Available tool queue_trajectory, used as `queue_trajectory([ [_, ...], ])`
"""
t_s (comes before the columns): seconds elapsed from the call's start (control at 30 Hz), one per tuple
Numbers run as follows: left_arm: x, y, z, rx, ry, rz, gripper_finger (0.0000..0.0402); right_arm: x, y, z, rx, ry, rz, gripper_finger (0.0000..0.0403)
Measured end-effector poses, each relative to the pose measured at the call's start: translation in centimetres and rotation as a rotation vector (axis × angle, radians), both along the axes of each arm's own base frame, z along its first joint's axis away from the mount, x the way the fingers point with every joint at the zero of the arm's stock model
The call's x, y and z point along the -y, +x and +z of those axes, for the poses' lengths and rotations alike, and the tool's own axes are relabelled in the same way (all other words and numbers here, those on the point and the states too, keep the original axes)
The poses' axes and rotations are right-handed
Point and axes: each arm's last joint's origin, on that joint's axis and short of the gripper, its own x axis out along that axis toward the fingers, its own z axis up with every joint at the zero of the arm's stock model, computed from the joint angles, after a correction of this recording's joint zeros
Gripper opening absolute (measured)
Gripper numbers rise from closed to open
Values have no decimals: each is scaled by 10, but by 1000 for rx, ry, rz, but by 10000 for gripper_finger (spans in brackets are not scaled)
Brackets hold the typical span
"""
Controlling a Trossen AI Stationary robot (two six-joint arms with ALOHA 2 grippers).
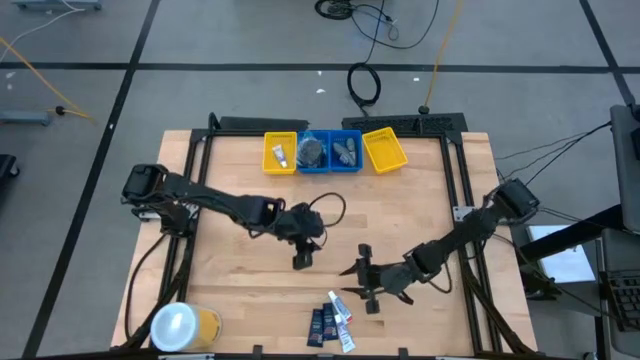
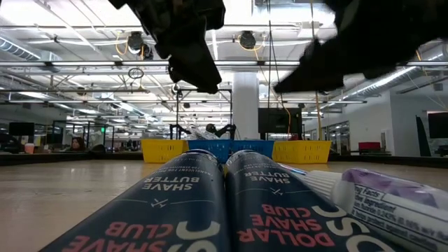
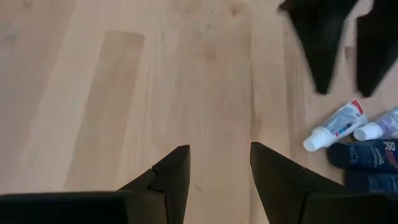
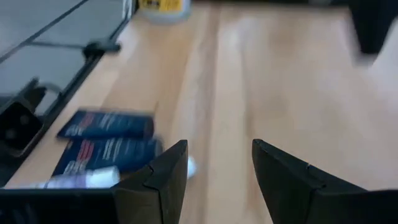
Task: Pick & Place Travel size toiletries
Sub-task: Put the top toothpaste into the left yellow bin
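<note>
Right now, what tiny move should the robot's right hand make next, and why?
Probably it should ease the right gripper down toward the small white tubes and navy squeeze tubes near the table's front edge. Its jaws stand open and empty just above that pile, closer than the left gripper, which also holds nothing.

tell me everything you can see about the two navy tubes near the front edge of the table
The two navy tubes are rounded, dark blue squeeze tubes with white and red lettering reading Dollar Shave Club Shave Butter. They lie flat on the wooden table side by side, long edges touching, near its front edge. The small white tubes lie right beside them. No gripper touches them; the right gripper hovers nearby, open and empty.
</note>
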Motion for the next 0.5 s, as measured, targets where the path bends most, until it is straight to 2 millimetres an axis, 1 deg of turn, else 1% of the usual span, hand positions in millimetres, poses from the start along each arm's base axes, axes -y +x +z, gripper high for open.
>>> queue_trajectory([
  [0.1,12,-2,0,6,14,9,168,2,6,-13,-44,84,4,171],
  [0.2,22,-4,0,9,30,-3,168,3,10,-24,-69,129,2,171],
  [0.3,29,-5,0,16,51,-4,168,-2,16,-27,-78,169,18,171],
  [0.5,33,-7,0,20,62,10,168,-11,26,-33,-112,202,70,171],
])
